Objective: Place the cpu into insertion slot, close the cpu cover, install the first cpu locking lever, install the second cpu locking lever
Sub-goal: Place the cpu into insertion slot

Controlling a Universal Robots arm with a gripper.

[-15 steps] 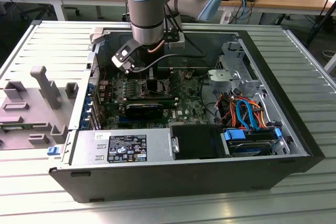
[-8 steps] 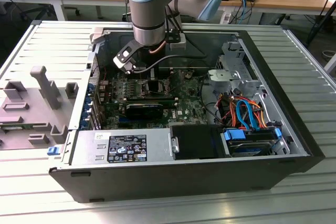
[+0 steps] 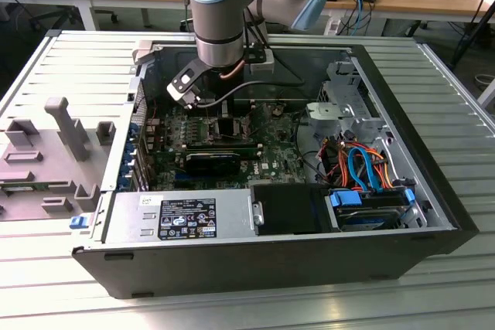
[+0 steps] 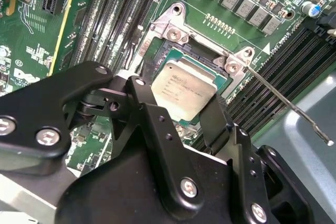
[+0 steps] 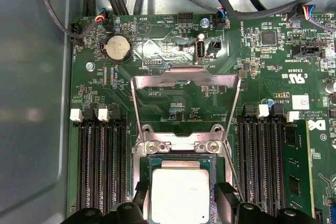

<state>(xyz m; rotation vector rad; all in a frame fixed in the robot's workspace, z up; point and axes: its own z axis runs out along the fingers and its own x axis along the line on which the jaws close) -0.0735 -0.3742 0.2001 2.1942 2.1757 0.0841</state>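
Second wrist view: gripper point(image 4: 181, 100) part open around cpu point(image 4: 184, 90) — level over insertion slot point(image 4: 202, 59); first wrist view: cpu cover point(image 5: 185, 80) flipped open for access.

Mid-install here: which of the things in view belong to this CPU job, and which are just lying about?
Job: gripper, cpu, insertion slot, cpu cover (open), locking lever.
Just there: memory slots, coin cell battery, power supply, drive cables, grey fixture tray.

Cpu point(image 4: 184, 88) between end effector point(image 4: 181, 113) fingers point(image 4: 151, 107)
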